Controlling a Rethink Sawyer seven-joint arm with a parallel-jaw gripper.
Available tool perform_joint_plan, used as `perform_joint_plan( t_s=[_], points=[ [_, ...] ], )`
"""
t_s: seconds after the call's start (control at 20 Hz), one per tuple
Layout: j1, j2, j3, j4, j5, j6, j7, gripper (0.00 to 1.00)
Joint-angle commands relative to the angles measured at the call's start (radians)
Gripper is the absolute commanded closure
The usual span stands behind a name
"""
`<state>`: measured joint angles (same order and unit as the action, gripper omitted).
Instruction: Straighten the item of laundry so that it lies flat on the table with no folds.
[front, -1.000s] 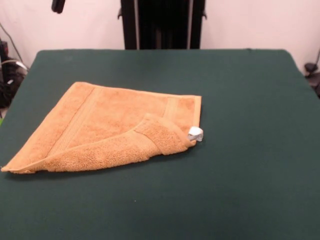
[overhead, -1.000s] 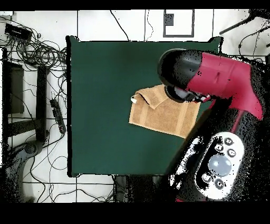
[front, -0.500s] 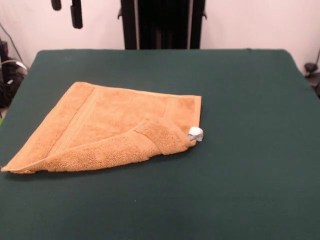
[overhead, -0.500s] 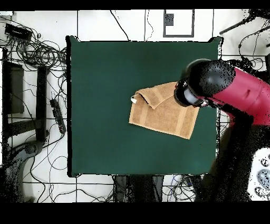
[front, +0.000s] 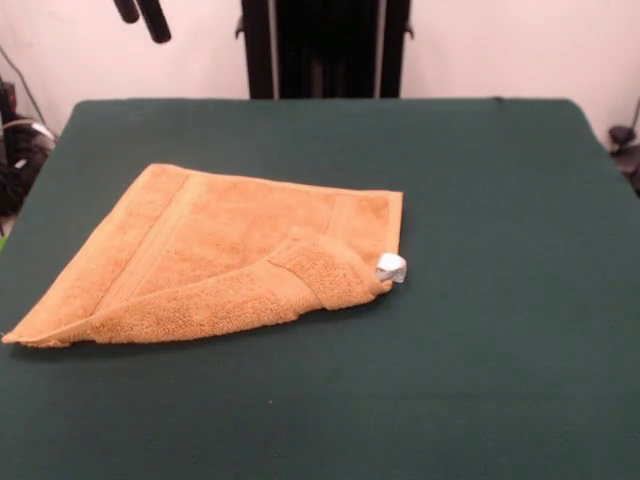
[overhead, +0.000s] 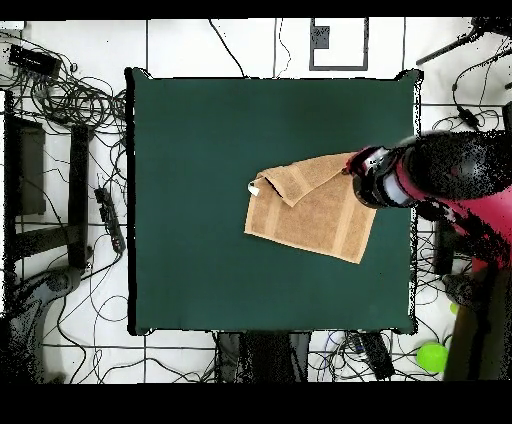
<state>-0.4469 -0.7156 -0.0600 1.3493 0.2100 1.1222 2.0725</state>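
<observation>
The golden-orange towel (front: 215, 255) lies on the dark green table (front: 480, 200), left of the middle. Its near right corner is folded back over itself, and its small white tag (front: 391, 267) sticks up at that fold. The long near edge is doubled over too. My gripper (front: 141, 15) shows only as two dark fingertips at the top left, high above the table's far edge, apart and empty. In the overhead view the towel (overhead: 305, 212) lies right of centre with its tag (overhead: 253, 187) at its left. The red and black arm (overhead: 400, 178) hangs over the towel's right corner and hides the gripper.
The black pedestal (front: 325, 45) stands behind the table's far edge. Cables and dark gear lie on the floor left of the table in the overhead view (overhead: 70, 95). A green object (overhead: 432, 357) sits on the floor at the bottom right.
In the overhead view the arm has swung right and the gripper has turned, still near the towel's right corner. The fingertips at the front view's top left shifted slightly. The towel has not moved.
</observation>
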Motion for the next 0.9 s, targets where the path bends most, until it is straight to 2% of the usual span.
perform_joint_plan(
  t_s=[0.05, 0.2, 0.55, 0.6, 0.9],
  points=[
    [-0.071, -0.037, 0.293, 0.237, 0.111, -0.001, -0.358, 0.0],
    [-0.097, -0.043, 0.327, 0.252, 0.091, -0.061, -0.371, 0.0],
    [-0.103, -0.026, 0.34, 0.231, -0.052, -0.19, -0.342, 0.0],
    [-0.112, -0.027, 0.357, 0.233, -0.077, -0.197, -0.322, 1.0],
    [-0.125, -0.009, 0.395, 0.22, -0.129, -0.299, -0.302, 1.0]
  ],
)
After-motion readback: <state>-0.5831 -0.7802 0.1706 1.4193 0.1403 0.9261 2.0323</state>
